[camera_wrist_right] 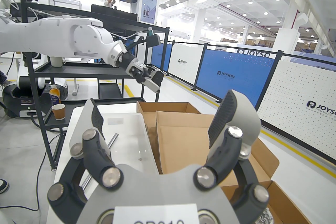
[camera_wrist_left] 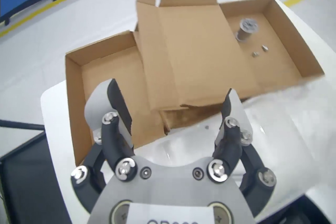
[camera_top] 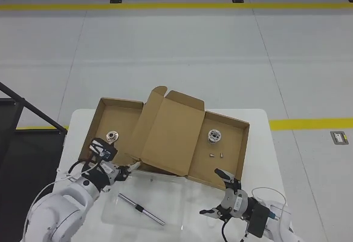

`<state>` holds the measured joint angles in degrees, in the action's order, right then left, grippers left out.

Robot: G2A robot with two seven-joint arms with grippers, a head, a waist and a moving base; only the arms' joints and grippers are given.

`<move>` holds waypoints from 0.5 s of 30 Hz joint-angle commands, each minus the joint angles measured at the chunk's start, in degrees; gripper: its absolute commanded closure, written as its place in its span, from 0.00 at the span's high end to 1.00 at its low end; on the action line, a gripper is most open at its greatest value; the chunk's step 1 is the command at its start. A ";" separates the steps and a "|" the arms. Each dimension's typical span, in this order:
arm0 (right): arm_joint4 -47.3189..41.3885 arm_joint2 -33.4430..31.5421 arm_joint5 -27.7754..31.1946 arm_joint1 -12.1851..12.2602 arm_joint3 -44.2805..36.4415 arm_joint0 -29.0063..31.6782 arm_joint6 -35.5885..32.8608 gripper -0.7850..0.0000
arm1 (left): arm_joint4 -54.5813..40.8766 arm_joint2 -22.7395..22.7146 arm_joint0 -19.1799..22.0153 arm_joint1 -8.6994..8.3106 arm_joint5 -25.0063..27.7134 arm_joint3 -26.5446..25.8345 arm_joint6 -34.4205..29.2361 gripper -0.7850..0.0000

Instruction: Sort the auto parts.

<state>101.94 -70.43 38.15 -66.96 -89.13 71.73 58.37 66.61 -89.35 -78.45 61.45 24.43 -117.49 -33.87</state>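
White table (camera_top: 267, 181), open cardboard box (camera_top: 170, 133), round part (camera_top: 111, 137) in its left side, second round part (camera_top: 214, 135) in its right side, metal rod (camera_top: 141, 209) in clear bin (camera_top: 176, 199), left gripper (camera_wrist_left: 172, 88) and right gripper (camera_wrist_right: 160, 99) both spread wide, empty.

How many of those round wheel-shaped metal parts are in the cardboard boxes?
2 round parts: one in the left box, the other in the right box beside two small screws. The raised flap between the boxes could hide more.
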 commanded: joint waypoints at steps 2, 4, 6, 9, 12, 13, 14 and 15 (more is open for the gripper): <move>0.01 0.00 0.05 0.00 0.00 0.00 0.01 1.00 | 1.17 -1.68 -1.82 -0.74 8.76 -3.38 -4.33 1.00; 0.01 0.00 0.05 0.00 0.00 0.00 0.01 1.00 | 2.43 -1.78 -2.57 -1.17 13.09 -5.50 -7.33 1.00; 0.01 0.00 0.05 0.00 0.00 0.00 0.01 1.00 | 3.98 -1.43 -2.94 -1.55 16.74 -7.21 -10.27 1.00; 0.01 0.00 0.05 0.00 0.00 0.00 0.01 1.00 | 4.59 -0.19 -3.05 -2.01 21.73 -8.93 -13.16 1.00; 0.01 0.00 0.05 0.00 0.00 0.00 0.01 1.00 | 5.79 1.61 -2.70 -2.47 25.81 -10.36 -17.18 1.00; 0.01 0.00 0.05 0.00 0.00 0.00 0.01 1.00 | 5.89 2.47 -2.67 -2.62 27.33 -10.41 -18.65 1.00; 0.01 0.00 0.05 0.00 0.00 0.00 0.01 1.00 | 6.99 3.54 -2.78 -2.92 27.40 -10.37 -18.59 1.00; 0.01 0.00 0.05 0.00 0.00 0.00 0.01 1.00 | 7.72 4.44 -2.98 -3.20 27.84 -10.21 -18.15 1.00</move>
<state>101.94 -70.43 38.15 -66.96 -89.13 71.73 58.37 73.36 -86.00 -81.23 58.55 52.01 -127.88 -52.53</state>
